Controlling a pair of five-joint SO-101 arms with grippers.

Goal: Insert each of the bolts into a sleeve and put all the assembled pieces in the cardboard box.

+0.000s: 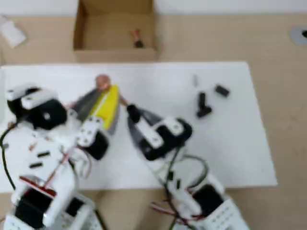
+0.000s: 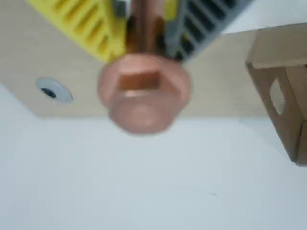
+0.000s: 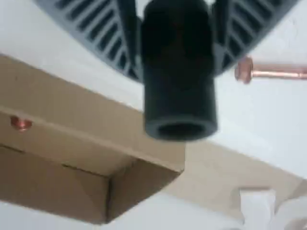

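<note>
The left gripper (image 2: 146, 48) is clamped on one copper bolt (image 2: 144, 93), long axis in line with the fingers, head outward, over the white mat (image 1: 230, 143). The right gripper (image 3: 177, 67) is clamped on one black sleeve (image 3: 178, 96), bore facing the cardboard box (image 1: 115, 48) on the desk (image 1: 278, 48). One assembled piece (image 1: 136, 38) lies inside; about three loose sleeves (image 1: 221, 90) lie on the mat

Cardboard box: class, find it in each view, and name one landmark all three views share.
High view: cardboard box at the top, just beyond the white mat.
Left wrist view: box beyond and beside the copper bolt in the left pincer.
Right wrist view: box behind the black sleeve in the right pincer.
Shared landmark: the white mat.
</note>
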